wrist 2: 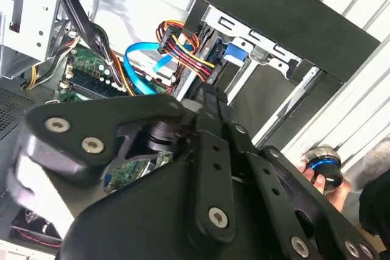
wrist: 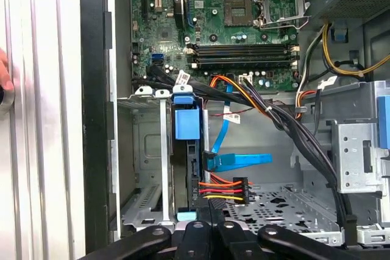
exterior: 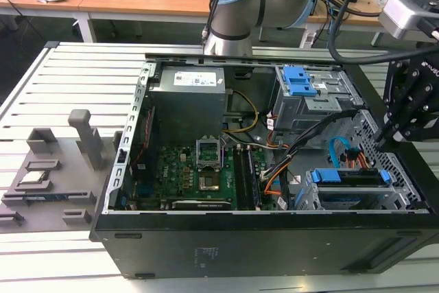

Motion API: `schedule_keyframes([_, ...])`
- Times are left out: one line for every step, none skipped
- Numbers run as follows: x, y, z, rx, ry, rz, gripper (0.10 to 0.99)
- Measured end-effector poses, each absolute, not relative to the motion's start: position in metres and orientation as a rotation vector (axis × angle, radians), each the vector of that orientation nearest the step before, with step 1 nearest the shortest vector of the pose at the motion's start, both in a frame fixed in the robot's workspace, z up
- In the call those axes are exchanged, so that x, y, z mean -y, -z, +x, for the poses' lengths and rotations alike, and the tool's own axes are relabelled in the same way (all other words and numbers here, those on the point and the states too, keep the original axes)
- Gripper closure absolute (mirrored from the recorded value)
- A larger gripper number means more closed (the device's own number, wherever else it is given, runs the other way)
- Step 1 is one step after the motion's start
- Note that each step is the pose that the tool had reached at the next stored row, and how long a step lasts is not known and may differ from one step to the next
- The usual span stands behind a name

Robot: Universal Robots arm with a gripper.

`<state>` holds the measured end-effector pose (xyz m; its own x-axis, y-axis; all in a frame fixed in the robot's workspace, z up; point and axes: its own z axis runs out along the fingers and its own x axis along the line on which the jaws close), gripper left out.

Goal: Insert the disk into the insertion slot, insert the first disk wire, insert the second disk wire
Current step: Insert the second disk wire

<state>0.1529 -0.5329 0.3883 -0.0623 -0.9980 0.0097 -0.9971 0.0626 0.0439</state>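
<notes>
One gripper [wrist: 210, 210], jaws together at the disk's [wrist: 186, 121] power wire [wrist: 219, 190], should push squarely along the insertion axis, never sideways.

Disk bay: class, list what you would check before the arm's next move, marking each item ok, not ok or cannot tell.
1. Disk in slot: ok, its blue carrier sits inside.
2. Blue wire seated: cannot tell; its end lies against the disk.
3. Power plug seated: cannot tell.
4. Gripper shut, tips at the power plug: ok.
5. Hand beside the case, at its outer wall: likely not ok.
</notes>
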Motion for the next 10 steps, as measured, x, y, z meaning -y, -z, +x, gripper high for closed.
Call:
schedule_keyframes([0.533, -0.388, 0.153, 2.263, 0.039, 2.125, 0.918])
schedule_keyframes([0.533, -0.388, 0.153, 2.263, 0.039, 2.125, 0.851])
schedule_keyframes([0.533, -0.388, 0.153, 2.263, 0.039, 2.125, 0.851])
schedule_keyframes([0.533, -0.388, 0.153, 2.263, 0.039, 2.125, 0.784])
schedule_keyframes([0.533, -0.388, 0.152, 2.263, 0.039, 2.125, 0.784])
schedule_keyframes([0.533, -0.387, 0.151, 2.263, 0.039, 2.125, 0.784])
schedule_keyframes([0.532, -0.382, 0.145, 2.263, 0.039, 2.125, 0.784])
schedule_keyframes([0.531, -0.380, 0.141, 2.262, 0.039, 2.125, 0.784])
schedule_keyframes([0.531, -0.379, 0.137, 2.263, 0.039, 2.125, 0.784])
schedule_keyframes([0.530, -0.376, 0.130, 2.262, 0.039, 2.125, 0.784])
